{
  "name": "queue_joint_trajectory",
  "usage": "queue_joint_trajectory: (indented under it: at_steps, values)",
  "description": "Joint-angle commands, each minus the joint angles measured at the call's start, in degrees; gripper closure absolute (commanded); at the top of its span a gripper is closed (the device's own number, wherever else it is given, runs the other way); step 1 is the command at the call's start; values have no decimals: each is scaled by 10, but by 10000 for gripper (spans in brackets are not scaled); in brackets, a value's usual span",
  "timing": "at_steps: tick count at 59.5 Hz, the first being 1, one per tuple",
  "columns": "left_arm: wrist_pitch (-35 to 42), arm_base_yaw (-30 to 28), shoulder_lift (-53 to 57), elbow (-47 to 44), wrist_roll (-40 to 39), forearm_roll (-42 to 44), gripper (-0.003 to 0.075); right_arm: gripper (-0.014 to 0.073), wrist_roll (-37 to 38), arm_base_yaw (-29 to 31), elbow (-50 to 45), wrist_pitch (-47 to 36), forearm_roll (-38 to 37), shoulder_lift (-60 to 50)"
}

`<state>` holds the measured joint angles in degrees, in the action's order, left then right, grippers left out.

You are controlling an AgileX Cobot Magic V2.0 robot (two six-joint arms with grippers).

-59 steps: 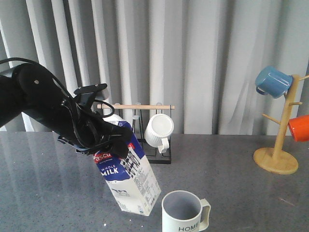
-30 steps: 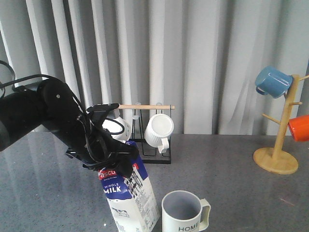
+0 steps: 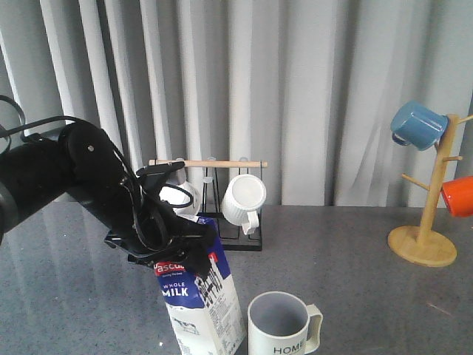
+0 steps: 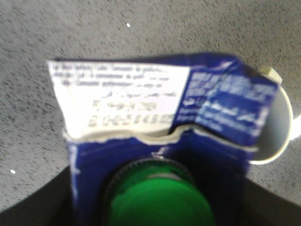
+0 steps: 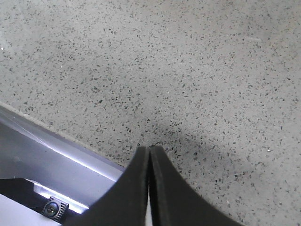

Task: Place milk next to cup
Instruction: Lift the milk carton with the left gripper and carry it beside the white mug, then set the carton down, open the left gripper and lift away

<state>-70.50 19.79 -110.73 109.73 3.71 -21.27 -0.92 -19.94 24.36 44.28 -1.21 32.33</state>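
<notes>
Left gripper (image 3: 171, 248) clamping the top of the milk (image 3: 201, 303), holding it slightly tilted at the bench's (image 3: 355, 244) near edge, left of centre. Sitting just right of it, close but contact unclear: the cup (image 3: 282, 325), "HOME" facing front. Right gripper (image 5: 149, 155) hovering over bare benchtop, fingers pressed together.

We see pale grey pleated curtains (image 3: 295, 89) across the whole back, lit evenly. Below them is a grey speckled surface (image 3: 347, 251) with a slight sheen. A black rack (image 3: 222, 222) with a wooden bar stands at the back, a wooden mug tree (image 3: 429, 222) on the right.
</notes>
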Motion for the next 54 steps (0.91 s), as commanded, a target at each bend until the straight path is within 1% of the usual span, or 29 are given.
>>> queue_joint_trajectory:
  at_steps: [1, 5, 10, 28, 34, 37, 41, 46, 49, 52, 54]
  values:
    - [-13, 4, 27, 13, -5, -27, 199, 602, 0, 1, 16, -29, -3, 3]
    - [-13, 4, 31, 13, -5, -27, 174, 602, 0, 1, 16, -29, -3, 3]
    - [-13, 3, 39, 13, -5, -27, 160, 602, 0, 1, 16, -30, -3, 3]
    - [-13, 3, 83, 13, -5, -26, 161, 602, 0, 1, 16, -35, -8, 3]
    - [-13, 3, 107, 13, -5, -26, 165, 602, 0, 1, 16, -51, -17, 3]
    - [-13, 3, 121, 13, -5, -26, 181, 602, 0, 1, 16, -64, -21, 3]
    - [-13, 3, 141, 13, -5, -26, 220, 602, 9, 1, 16, -86, -26, 3]
    - [-13, 3, 173, 13, -4, -26, 325, 602, 22, 1, 16, -115, -39, 3]
    - [-13, 3, 191, 13, 0, -25, 399, 601, 37, 2, 16, -138, -51, 3]
    - [-13, 3, 213, 13, 2, -21, 512, 601, 59, 2, 16, -163, -75, 3]
    - [-13, 3, 229, 13, 2, -17, 573, 600, 72, 2, 16, -178, -88, 3]
